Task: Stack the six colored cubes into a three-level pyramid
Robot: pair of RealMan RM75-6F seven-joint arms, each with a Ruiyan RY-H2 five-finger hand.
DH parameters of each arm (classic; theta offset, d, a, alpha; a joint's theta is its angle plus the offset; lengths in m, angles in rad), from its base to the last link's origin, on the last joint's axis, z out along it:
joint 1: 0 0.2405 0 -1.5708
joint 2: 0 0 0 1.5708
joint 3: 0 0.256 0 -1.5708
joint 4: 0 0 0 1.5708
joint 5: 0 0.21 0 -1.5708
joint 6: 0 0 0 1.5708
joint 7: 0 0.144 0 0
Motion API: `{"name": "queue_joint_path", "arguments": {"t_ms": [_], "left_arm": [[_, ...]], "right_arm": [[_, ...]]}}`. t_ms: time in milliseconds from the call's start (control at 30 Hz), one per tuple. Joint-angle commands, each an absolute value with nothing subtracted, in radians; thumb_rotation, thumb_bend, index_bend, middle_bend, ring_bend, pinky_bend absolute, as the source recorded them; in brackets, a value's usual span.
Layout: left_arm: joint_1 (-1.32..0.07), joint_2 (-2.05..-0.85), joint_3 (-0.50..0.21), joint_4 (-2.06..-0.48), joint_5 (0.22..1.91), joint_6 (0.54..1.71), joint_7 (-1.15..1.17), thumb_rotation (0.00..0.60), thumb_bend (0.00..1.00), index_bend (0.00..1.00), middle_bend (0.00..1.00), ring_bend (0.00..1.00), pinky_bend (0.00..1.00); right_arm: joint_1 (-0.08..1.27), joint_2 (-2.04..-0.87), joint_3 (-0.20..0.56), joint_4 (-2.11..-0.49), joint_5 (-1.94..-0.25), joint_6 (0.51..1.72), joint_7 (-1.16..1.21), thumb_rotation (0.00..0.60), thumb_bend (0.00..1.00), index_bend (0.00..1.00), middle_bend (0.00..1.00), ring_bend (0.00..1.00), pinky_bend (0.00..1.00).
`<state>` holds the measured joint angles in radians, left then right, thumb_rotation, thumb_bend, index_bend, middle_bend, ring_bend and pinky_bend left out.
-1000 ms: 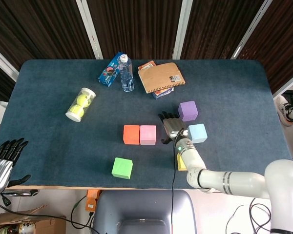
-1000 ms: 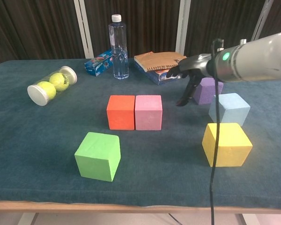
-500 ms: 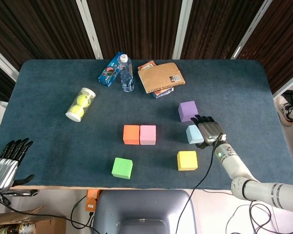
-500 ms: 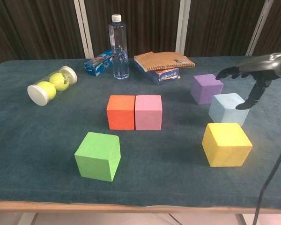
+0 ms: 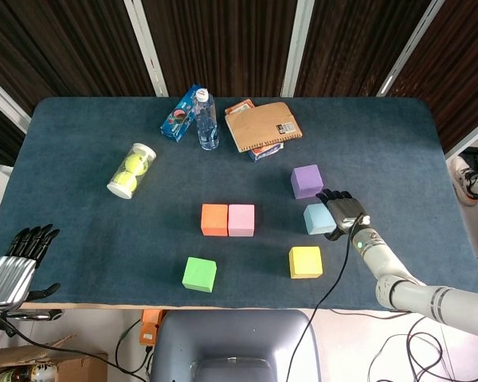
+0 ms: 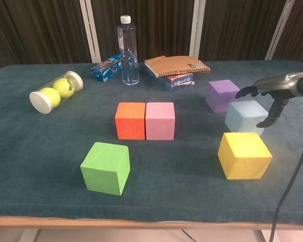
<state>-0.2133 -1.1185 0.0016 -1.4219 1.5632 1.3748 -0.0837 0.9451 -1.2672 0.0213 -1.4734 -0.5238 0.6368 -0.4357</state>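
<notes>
Although no cube was stacked yet, we found all six on the blue table [image 5: 398,143]. Nearest the front edge sat the green cube [image 5: 199,274] toward the left and the yellow cube [image 5: 305,261] toward the right, well apart. Behind them, near the middle, the orange cube [image 5: 214,220] and pink cube [image 5: 240,220] stood side by side, touching. To the right of that pair was the light blue cube [image 5: 317,219], and just behind it the purple cube [image 5: 307,181].

We saw our right hand [image 5: 344,212] hovering at the right side of the light blue cube, fingers spread above its top and thumb pointing down beside it in the chest view; it held nothing, and we could not tell whether it touched the cube. Our left hand [image 5: 17,259] hung off the table's front left corner, fingers extended and slightly apart, empty.

Farther back lay a clear tube of tennis balls [image 5: 131,170] on its side at the left. At the far edge stood a water bottle [image 5: 206,119], upright, with a blue box [image 5: 181,113] just beside it and a brown notebook [image 5: 262,126] resting on a small stack to its right.
</notes>
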Motion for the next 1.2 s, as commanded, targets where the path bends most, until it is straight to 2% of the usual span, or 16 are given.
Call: {"name": "queue_joint_path", "arguments": {"t_ms": [33,267,467,733,833,1067,1200], "left_arm": [[-0.212,-1.117,0.001,-1.421,1.563,1.377,-0.084,0.592,0.09,0.01,0.03,0.0,0.07],[-0.214,-1.117,0.001,-1.421,1.562,1.375,-0.086,0.592,0.09,0.01,0.03,0.0,0.07],[-0.216,-1.12,0.001,-1.423,1.559,1.37,-0.08,0.593,0.09,0.01,0.03,0.0,0.07],[-0.214,-1.115,0.0,-1.422,1.556,1.372,-0.083,0.593,0.1,0.0,0.03,0.0,0.07],[-0.215,-1.115,-0.001,-1.419,1.557,1.372,-0.088,0.594,0.1,0.0,0.03,0.0,0.07],[-0.219,-1.117,0.003,-1.408,1.568,1.372,-0.107,0.593,0.1,0.0,0.03,0.0,0.07],[-0.217,-1.116,0.005,-1.409,1.574,1.379,-0.106,0.593,0.1,0.0,0.03,0.0,0.07]], "right_arm": [[0.955,-1.273,0.007,-1.461,-0.513,0.633,-0.439,0.6,0.2,0.14,0.0,0.0,0.0],[0.975,-1.278,-0.015,-1.439,-0.481,0.635,-0.442,0.6,0.2,0.17,0.0,0.0,0.0],[0.991,-1.31,-0.015,-1.401,-0.473,0.63,-0.434,0.6,0.2,0.25,0.0,0.0,0.0],[0.984,-1.316,-0.007,-1.394,-0.482,0.645,-0.402,0.6,0.23,0.46,0.0,0.0,0.0],[0.976,-1.304,0.002,-1.416,-0.486,0.669,-0.388,0.6,0.24,0.5,0.0,0.0,0.0],[1.008,-1.286,0.045,-1.517,-0.388,0.732,-0.396,0.6,0.24,0.53,0.0,0.0,0.0],[1.057,-1.313,0.052,-1.549,-0.322,0.783,-0.459,0.6,0.24,0.52,0.0,0.0,0.0]]}}
